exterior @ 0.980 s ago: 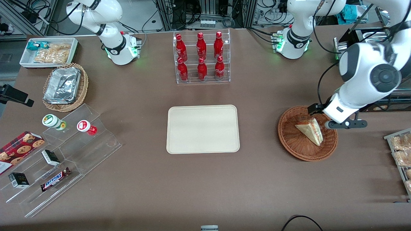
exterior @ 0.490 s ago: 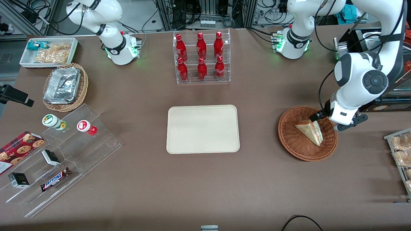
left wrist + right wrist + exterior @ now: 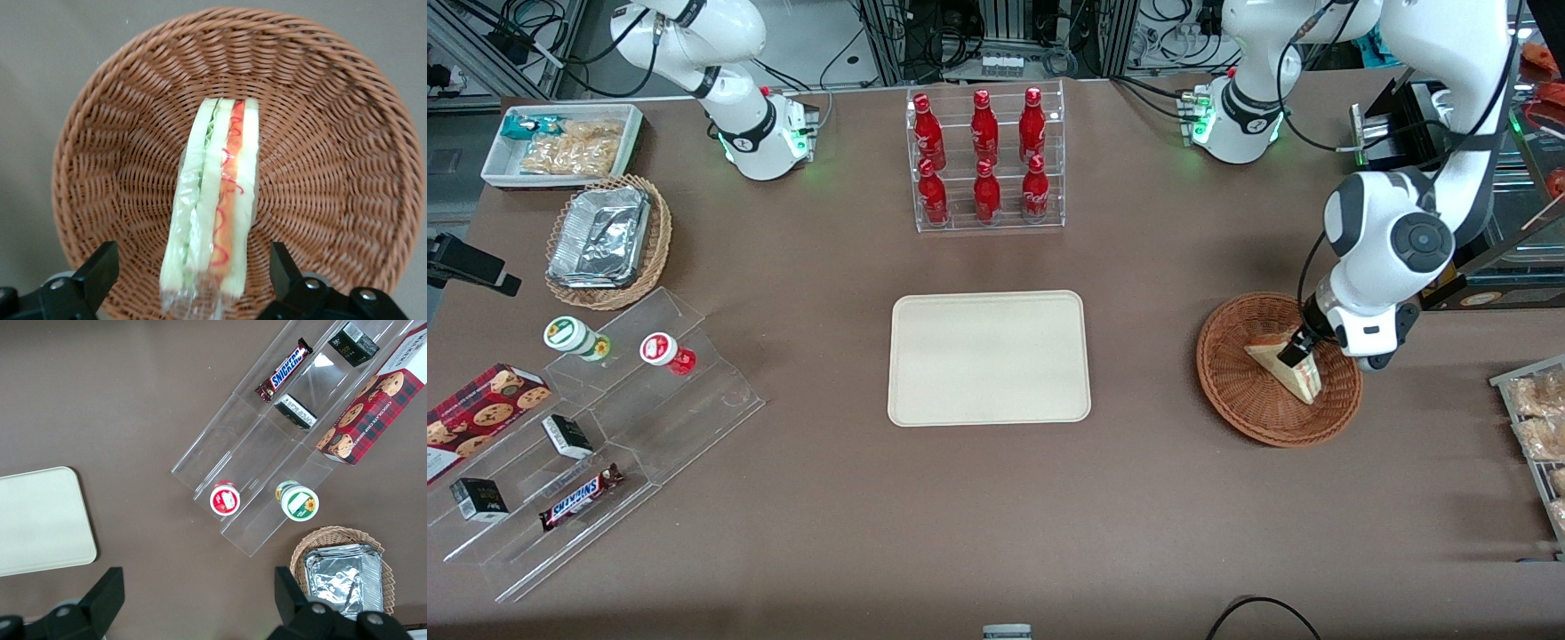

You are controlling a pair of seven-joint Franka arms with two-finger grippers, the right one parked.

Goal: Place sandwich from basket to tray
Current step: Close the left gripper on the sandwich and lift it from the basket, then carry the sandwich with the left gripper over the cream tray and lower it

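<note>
The sandwich [image 3: 1304,380] is a wrapped white-bread wedge with red and green filling. It lies in the round reddish-brown wicker basket [image 3: 1254,411] toward the working arm's end of the table. My gripper [image 3: 1295,352] is low over the basket and open. In the left wrist view the sandwich [image 3: 217,200] stands on edge in the basket [image 3: 320,133]. The gripper [image 3: 192,265] is still above its near end, with the black fingers not yet down on either side of the bread. The cream tray [image 3: 989,357] lies flat at mid-table with nothing on it.
A clear rack of red bottles [image 3: 984,160] stands farther from the front camera than the tray. A clear stepped stand with snacks [image 3: 596,436], a foil-tray basket [image 3: 605,240] and a white bin [image 3: 560,142] lie toward the parked arm's end. A snack rack [image 3: 1538,427] is beside the basket.
The left arm has swung in over the basket and come down. Its gripper moved from the basket's rim to the sandwich, fingers still above it.
</note>
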